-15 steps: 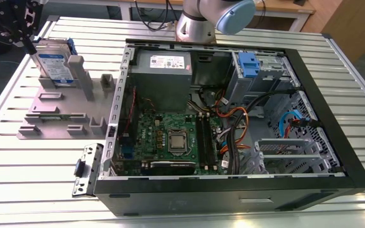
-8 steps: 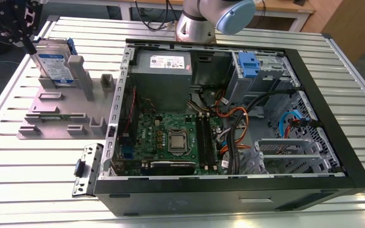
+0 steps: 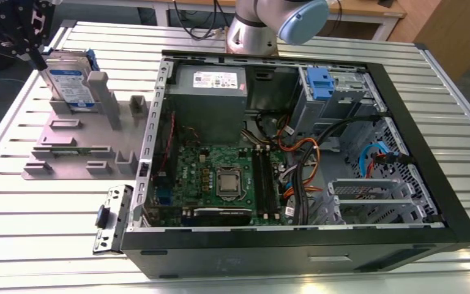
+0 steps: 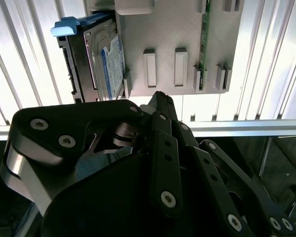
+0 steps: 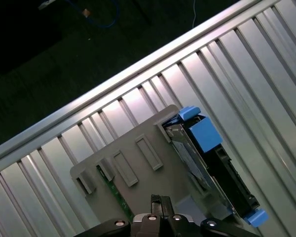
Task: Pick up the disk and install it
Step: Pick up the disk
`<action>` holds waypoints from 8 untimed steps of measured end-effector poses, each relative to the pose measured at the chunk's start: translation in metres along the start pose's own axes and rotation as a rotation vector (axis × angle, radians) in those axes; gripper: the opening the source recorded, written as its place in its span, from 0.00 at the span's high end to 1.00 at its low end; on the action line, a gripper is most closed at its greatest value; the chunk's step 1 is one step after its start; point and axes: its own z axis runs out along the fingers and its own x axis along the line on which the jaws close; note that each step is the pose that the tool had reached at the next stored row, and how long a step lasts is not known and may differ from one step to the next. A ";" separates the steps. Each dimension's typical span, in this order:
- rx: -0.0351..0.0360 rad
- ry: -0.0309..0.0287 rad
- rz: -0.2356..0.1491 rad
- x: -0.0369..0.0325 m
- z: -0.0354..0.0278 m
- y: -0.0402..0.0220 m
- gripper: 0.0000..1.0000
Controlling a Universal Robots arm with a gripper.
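Arm: silver-grey arm [image 3: 249, 35] stands upright at the top middle of the exterior view, with a pale blue joint cap [image 3: 305, 17] above it.
Gripper: black gripper [image 3: 35, 59] at the exterior view's upper left, pointing downward and tilted slightly.
Fingers: in both wrist views the fingers [image 4: 164, 129] run together to one narrow tip, pads [image 5: 156, 199] closed against each other.
Linkage: bolted black linkage bars [image 4: 207, 173] fan back from the tip.

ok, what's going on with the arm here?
The arm's gripper is over the disk, which stands upright in a grey holder on the slatted table, to the exterior view's left of the open computer case. The disk is not yet lifted or installed; whether the gripper touches it is unclear.
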 end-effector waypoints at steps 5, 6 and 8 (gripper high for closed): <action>-0.0002 0.0002 -0.007 0.0000 0.0000 0.0000 0.90; -0.0002 0.0003 -0.008 0.0000 0.0000 0.0000 0.90; -0.0002 0.0004 -0.011 0.0000 0.0000 0.0000 0.90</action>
